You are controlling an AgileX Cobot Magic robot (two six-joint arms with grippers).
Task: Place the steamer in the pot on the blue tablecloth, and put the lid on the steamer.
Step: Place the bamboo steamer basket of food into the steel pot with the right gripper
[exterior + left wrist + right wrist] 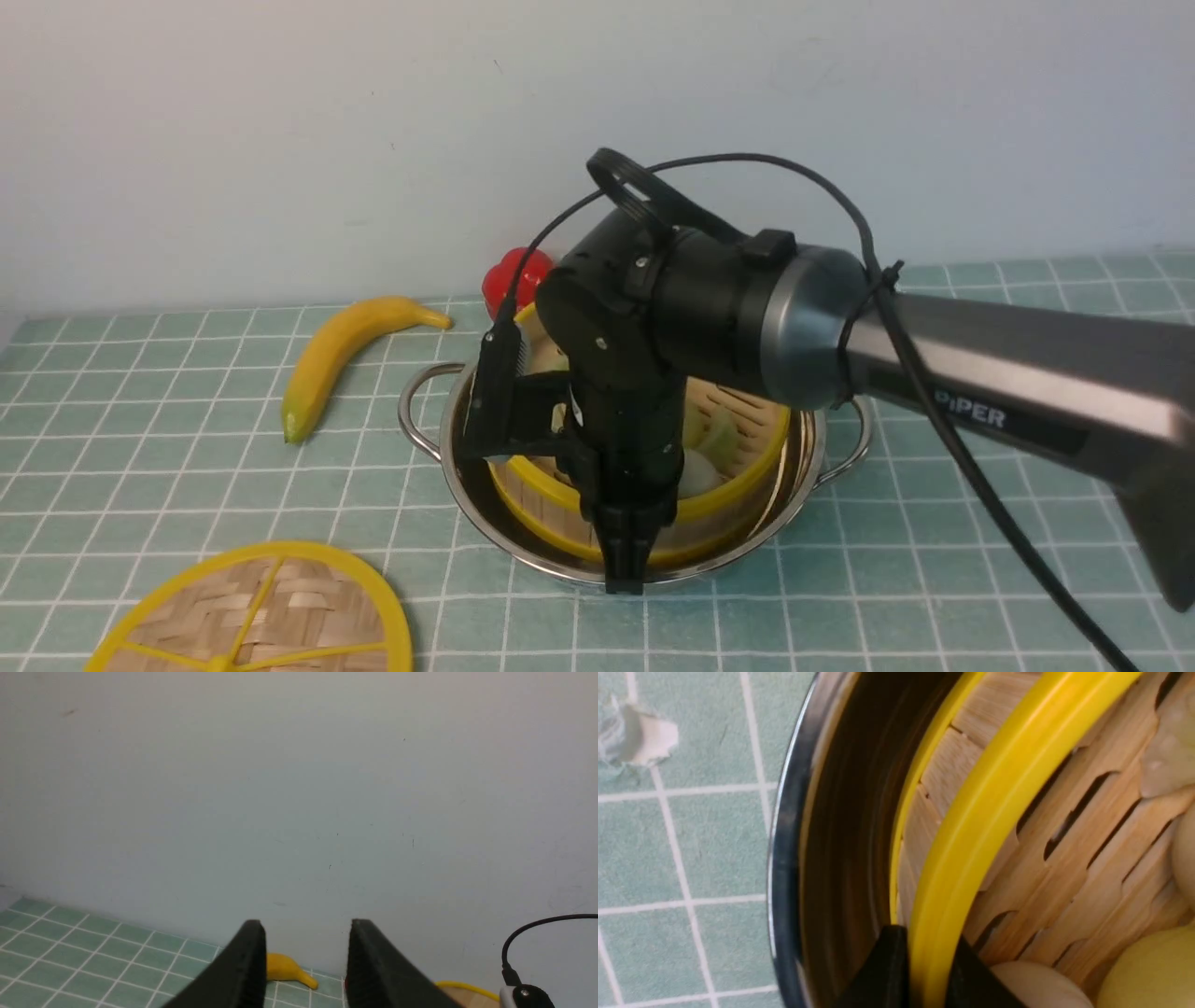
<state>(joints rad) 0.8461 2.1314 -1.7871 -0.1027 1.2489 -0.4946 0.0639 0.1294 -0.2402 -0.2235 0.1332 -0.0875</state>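
Note:
The steel pot (523, 537) stands on the blue tablecloth (840, 597) with the bamboo steamer (733, 499) inside it. My right gripper (624, 579) points down at the steamer's near side. In the right wrist view the right gripper (924, 935) is shut on the steamer's yellow rim (994, 802), one finger outside against the slat wall and one inside; the pot wall (831, 858) runs beside it. The woven lid (271, 616) lies flat at the front left. My left gripper (308, 924) shows only in its own wrist view, open and empty, facing the wall.
A banana (336, 359) lies left of the pot, and a red object (509, 275) sits behind it. Pale food pieces (700, 471) rest in the steamer. The right arm and its cable (980, 485) cross the right side. A white scrap (644, 742) lies on the cloth.

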